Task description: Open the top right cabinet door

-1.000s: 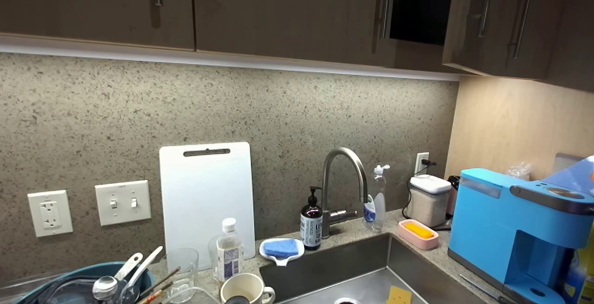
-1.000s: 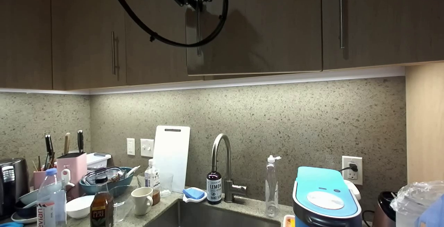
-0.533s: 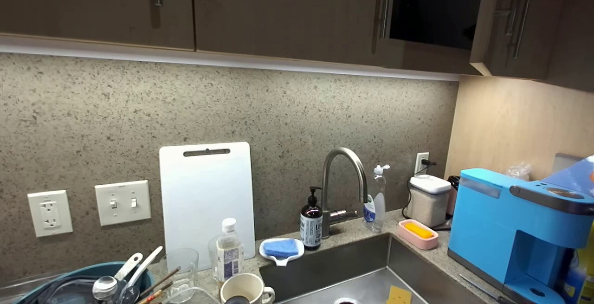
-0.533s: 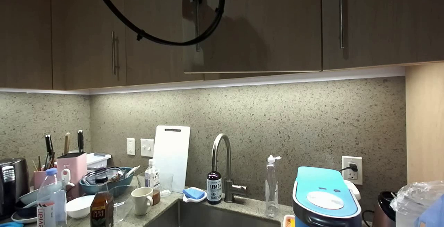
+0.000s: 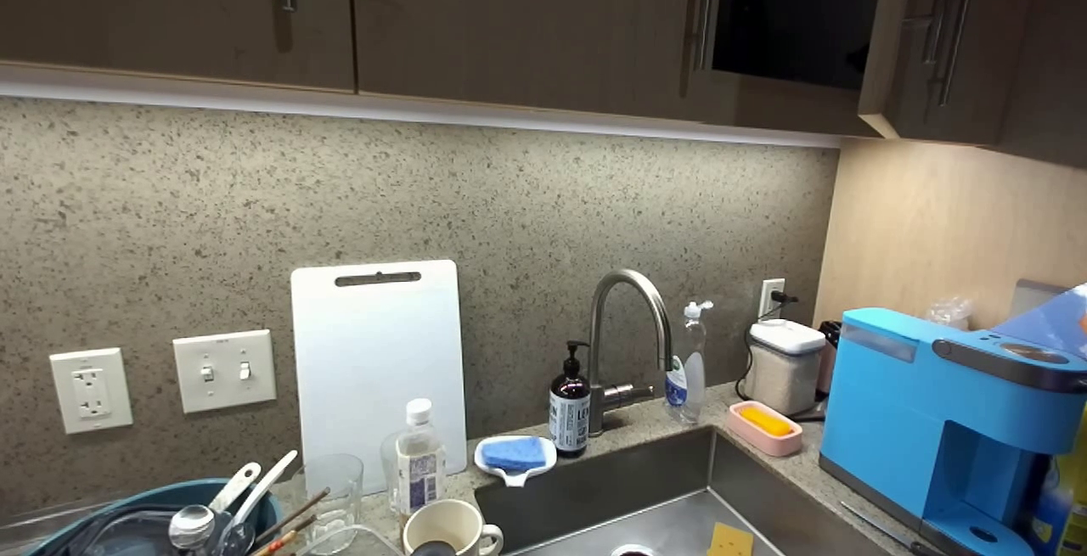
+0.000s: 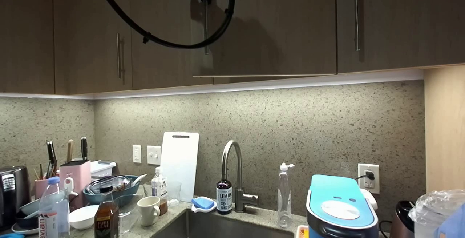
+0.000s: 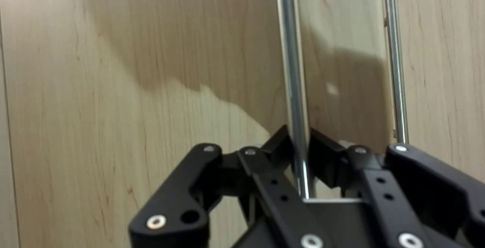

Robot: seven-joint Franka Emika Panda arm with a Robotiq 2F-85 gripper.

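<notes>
Top right cabinet door (image 6: 270,27) | standing ajar | pinching edge-side bar handle (image 7: 293,58) with gripper (image 7: 301,147) | presumably gaining pulling leverage

The cabinet door (image 6: 269,31) stands partly out above the sink (image 6: 239,227), its handle (image 7: 291,58) held in the claw (image 7: 300,149). On the counter (image 6: 171,217) behind the sink rises the faucet (image 6: 239,198), a soap bottle (image 6: 224,196) just to its left. Further left I see a sponge (image 5: 515,452) on a dish (image 5: 515,479), and beyond it a cutting board (image 6: 180,165) leaning against the wall (image 6: 308,132). A mug (image 6: 147,212) stands in front of the cutting board, left of the sink. Right of the faucet comes a squeeze bottle (image 6: 284,198), then the coffee machine (image 6: 341,209). Far left in an exterior view, a bowl (image 6: 83,221) sits between a water bottle (image 6: 52,209) and a tea bottle (image 6: 106,212), the knife block (image 6: 80,180) behind it.
</notes>
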